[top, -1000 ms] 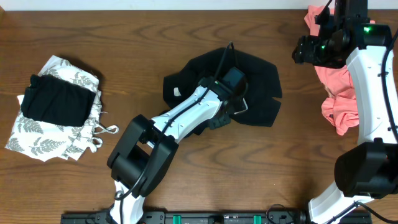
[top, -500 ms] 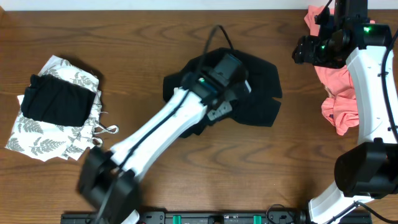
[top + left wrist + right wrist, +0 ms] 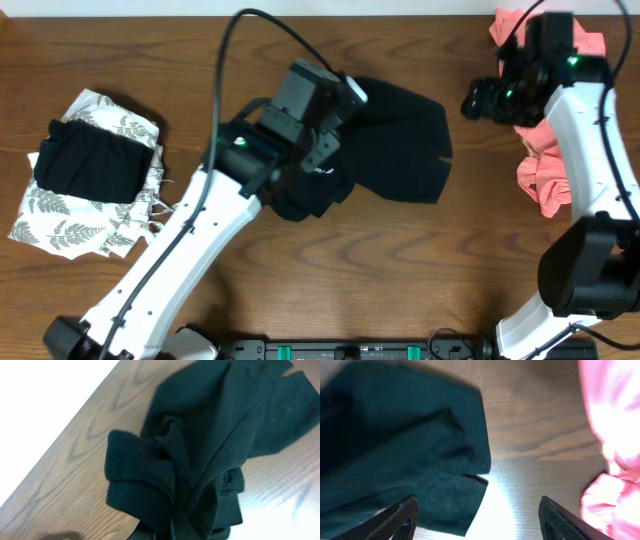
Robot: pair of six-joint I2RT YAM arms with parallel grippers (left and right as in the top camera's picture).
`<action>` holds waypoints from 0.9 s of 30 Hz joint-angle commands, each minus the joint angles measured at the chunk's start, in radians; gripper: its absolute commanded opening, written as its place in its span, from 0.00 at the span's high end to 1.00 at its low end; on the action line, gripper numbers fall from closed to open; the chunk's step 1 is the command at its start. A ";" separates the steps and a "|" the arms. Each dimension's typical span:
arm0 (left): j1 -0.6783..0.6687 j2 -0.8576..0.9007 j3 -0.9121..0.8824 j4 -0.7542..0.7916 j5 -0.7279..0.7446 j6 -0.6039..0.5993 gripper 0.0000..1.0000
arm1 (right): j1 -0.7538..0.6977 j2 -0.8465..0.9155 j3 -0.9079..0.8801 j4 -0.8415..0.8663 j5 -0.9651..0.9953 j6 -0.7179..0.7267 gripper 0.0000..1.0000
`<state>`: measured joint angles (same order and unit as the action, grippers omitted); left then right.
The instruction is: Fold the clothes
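A black shirt (image 3: pixel 400 140) lies crumpled at the table's middle. My left gripper (image 3: pixel 318 165) is shut on a bunch of its left side and holds that part up off the wood. In the left wrist view the black shirt (image 3: pixel 200 435) hangs in folds, with a ribbed hem showing, and runs down into my left gripper (image 3: pixel 190 532), whose fingers are hidden by cloth. My right gripper (image 3: pixel 478 100) hovers open just right of the shirt. In its own view the right gripper (image 3: pixel 480 525) stands wide over bare wood beside the black shirt (image 3: pixel 410 435).
A salmon-pink garment (image 3: pixel 545 170) lies heaped at the right edge, under my right arm, and shows again as the salmon-pink garment (image 3: pixel 615 435). At the far left a folded black garment (image 3: pixel 90 160) rests on a white leaf-print one (image 3: pixel 60 225).
My left gripper has shut on the shirt and the arm has swung up and left, lifting and gathering the shirt's left side. The right gripper shifted slightly left.
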<state>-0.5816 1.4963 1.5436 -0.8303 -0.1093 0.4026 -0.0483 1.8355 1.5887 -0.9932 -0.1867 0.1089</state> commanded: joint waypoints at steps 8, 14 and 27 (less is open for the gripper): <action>0.056 -0.072 0.018 0.000 -0.248 -0.065 0.94 | 0.011 0.011 -0.302 0.312 -0.158 -0.043 0.25; 0.057 -0.109 0.018 0.002 -0.243 -0.094 0.94 | 0.018 0.011 -0.334 0.443 -0.188 -0.042 0.29; 0.057 -0.111 0.017 0.001 -0.243 -0.095 0.94 | 0.150 0.012 -0.478 0.547 -0.237 -0.051 0.34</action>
<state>-0.5301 1.3922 1.5436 -0.8318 -0.3256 0.3176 0.0639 1.8439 1.1431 -0.4629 -0.3893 0.0776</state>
